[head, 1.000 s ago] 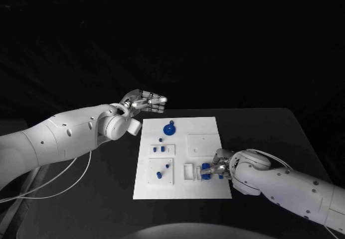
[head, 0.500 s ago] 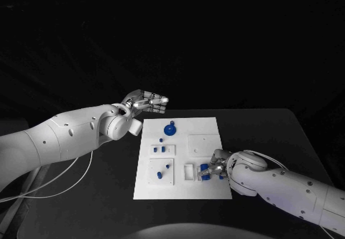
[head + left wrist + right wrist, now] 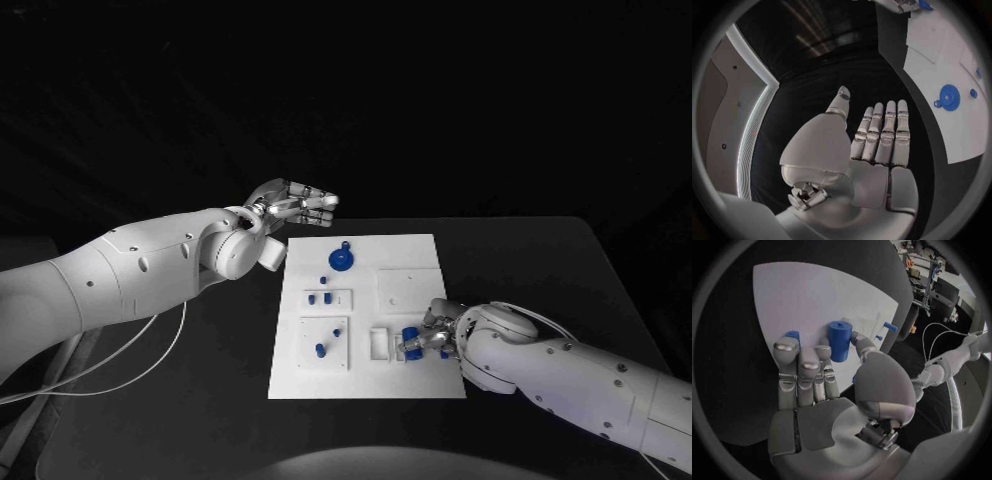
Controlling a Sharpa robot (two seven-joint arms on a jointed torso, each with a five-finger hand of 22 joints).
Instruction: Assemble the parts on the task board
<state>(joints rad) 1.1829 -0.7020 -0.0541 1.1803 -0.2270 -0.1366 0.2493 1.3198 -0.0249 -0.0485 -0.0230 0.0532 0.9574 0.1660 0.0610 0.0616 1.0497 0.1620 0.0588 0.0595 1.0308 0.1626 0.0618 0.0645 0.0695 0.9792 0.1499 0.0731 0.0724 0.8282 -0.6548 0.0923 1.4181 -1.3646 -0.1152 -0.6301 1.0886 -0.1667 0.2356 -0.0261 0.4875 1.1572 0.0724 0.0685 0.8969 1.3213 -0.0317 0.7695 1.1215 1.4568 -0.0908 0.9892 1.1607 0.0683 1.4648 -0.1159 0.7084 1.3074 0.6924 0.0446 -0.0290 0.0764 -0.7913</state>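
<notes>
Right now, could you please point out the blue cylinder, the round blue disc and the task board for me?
blue cylinder [image 3: 841,341]: right wrist view, middle of its side.
round blue disc [image 3: 340,261]: head view, centre of its face.
task board [image 3: 407,248]: head view, bare far corner.

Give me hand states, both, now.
Left hand: open, fingers straight, holding nothing, off the task board.
Right hand: holding a blue cylinder part in its fingers over the board.

Task board [image 3: 411,380] sits mid-table [image 3: 577,260]. Left hand [image 3: 293,205] off the board's far-left corner, above the table. Right hand [image 3: 433,338] over the board's near-right area, cylindrical part [image 3: 840,341] between its fingers. Round part [image 3: 340,260] on the board's far-left section; small pegs [image 3: 320,350] in the near-left block.
</notes>
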